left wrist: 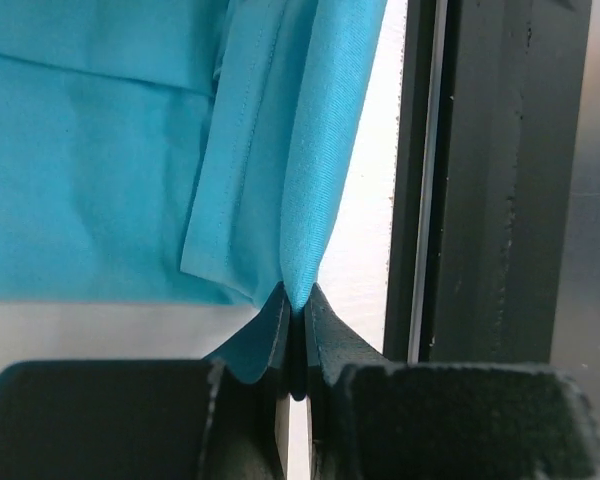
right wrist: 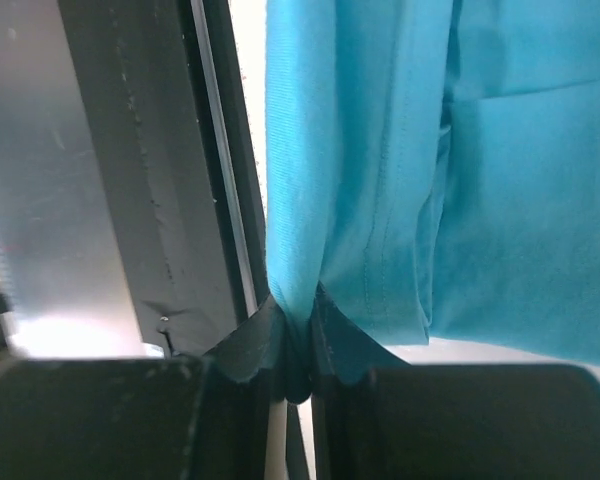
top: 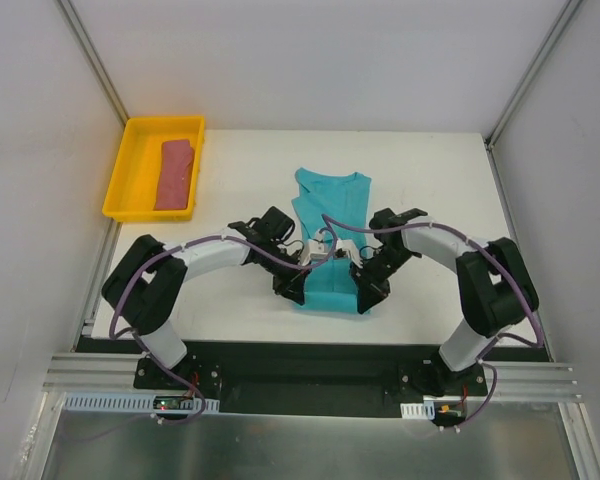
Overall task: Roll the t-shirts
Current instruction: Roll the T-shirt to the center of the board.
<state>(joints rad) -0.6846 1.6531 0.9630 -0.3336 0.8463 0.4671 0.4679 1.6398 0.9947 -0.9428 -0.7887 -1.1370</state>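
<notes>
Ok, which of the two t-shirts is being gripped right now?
The turquoise t-shirt, pinched by the left gripper and right gripper; the rose-red t-shirt lies in the yellow tray.

Teal shirt (top: 325, 210) — plain bright turquoise, same-colour stitching at the hem. Red shirt (top: 175, 174) in the tray (top: 130, 195) — plain dusty rose; tray solid yellow. Table (top: 450, 190) right of the tray white. Arms (top: 215, 255) white and black, cables (top: 130, 290) purple. Fingers (left wrist: 332, 335) matte black.
</notes>
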